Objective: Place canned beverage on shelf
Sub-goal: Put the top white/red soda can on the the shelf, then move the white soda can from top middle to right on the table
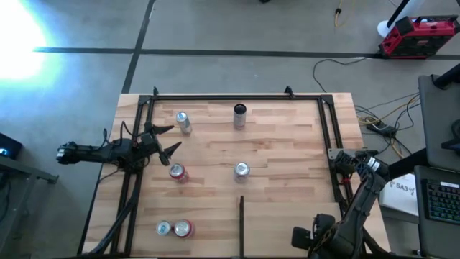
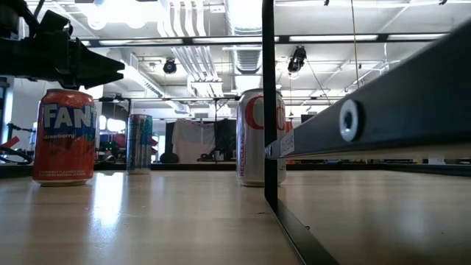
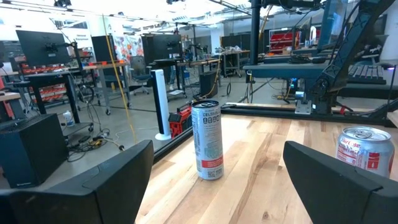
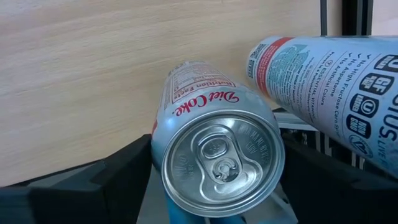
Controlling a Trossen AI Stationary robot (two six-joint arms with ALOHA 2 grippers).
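Right wrist view, frame centre: right gripper fingers flank a Diet Coke can, grip uncertain; crowded by a tilted neighbouring can, it might slip.

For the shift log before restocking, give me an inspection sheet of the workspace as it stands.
Surface: wooden table top in a black frame, with the shelf at the near right.
Job's things: six cans standing on the table. Diet Coke can is right before the right wrist camera, with another can tilted beside it.
Clutter: nothing seen.
Grippers: left gripper open, over the table's left side. Right gripper at the near right corner, around the Diet Coke can.
Cables: loose cables on the floor, right.
Surroundings: red toolbox, keyboard.
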